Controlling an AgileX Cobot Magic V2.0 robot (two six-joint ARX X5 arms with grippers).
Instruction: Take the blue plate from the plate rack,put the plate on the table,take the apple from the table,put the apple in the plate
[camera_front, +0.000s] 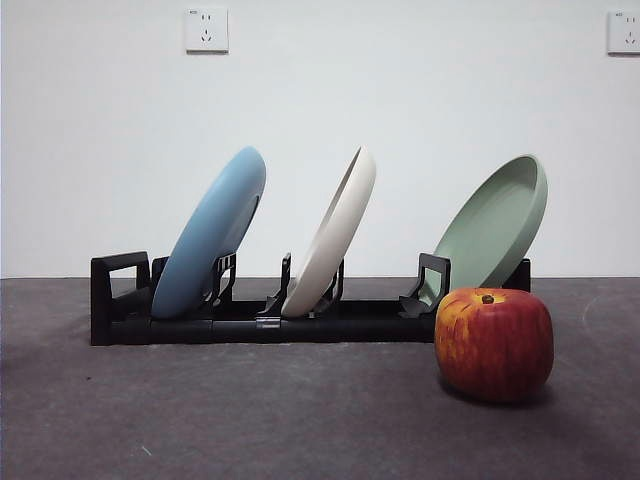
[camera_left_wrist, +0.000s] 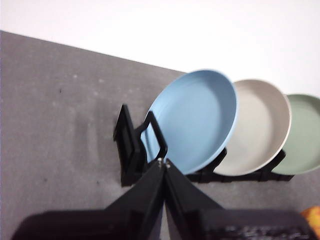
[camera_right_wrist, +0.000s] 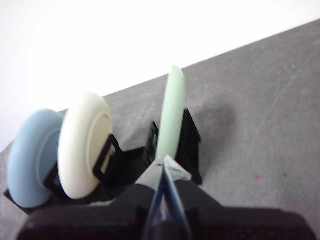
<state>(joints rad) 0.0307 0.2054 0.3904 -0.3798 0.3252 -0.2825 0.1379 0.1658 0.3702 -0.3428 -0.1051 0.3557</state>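
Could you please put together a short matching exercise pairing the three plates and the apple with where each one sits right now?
Things:
1. blue plate
2. cream-white plate
3. sage-green plate
4. apple

Places:
A. middle slot of the plate rack
B. on the table, in front of the rack's right end in the front view
C. leftmost slot in the front view
D. rightmost slot in the front view, behind the apple

Pairs: 1-C, 2-A, 3-D, 4-B
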